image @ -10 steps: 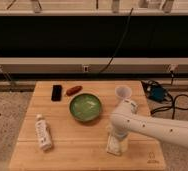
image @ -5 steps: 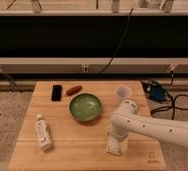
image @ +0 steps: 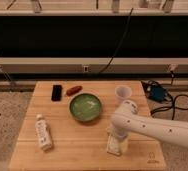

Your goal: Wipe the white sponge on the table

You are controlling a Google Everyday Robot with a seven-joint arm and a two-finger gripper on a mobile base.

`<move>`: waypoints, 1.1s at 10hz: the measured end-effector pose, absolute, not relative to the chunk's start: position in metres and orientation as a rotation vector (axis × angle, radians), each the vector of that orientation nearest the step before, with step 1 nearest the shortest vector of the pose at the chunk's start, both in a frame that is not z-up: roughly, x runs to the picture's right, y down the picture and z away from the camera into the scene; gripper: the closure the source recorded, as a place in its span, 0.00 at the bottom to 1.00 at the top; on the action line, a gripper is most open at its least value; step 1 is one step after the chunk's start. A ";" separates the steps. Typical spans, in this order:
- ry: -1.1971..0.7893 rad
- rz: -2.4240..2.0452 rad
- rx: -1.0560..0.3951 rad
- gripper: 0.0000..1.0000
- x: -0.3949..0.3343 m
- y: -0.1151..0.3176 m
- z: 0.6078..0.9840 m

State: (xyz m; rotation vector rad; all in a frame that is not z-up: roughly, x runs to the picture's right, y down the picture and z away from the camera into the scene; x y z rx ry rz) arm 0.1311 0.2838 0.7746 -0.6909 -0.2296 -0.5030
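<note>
Planked wood table [image: 77, 145]: gripper [image: 117, 136] over flat soft white sponge [image: 115, 148]; grip state can't tell.

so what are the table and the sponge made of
The table looks like bare matte wood: lengthwise plank lines show. The sponge is probably soft foam, off-white and flat. The gripper is right over it, near the table's front edge.

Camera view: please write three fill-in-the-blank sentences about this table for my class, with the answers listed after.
1. The bowl in the middle of the table is ____ in colour.
2. The gripper is down on the white ____ near the front of the table.
3. The white bottle lies on its ____.
Missing words: green; sponge; side.
</note>
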 end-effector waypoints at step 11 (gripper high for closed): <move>-0.231 -0.481 -0.697 0.24 0.137 0.291 0.777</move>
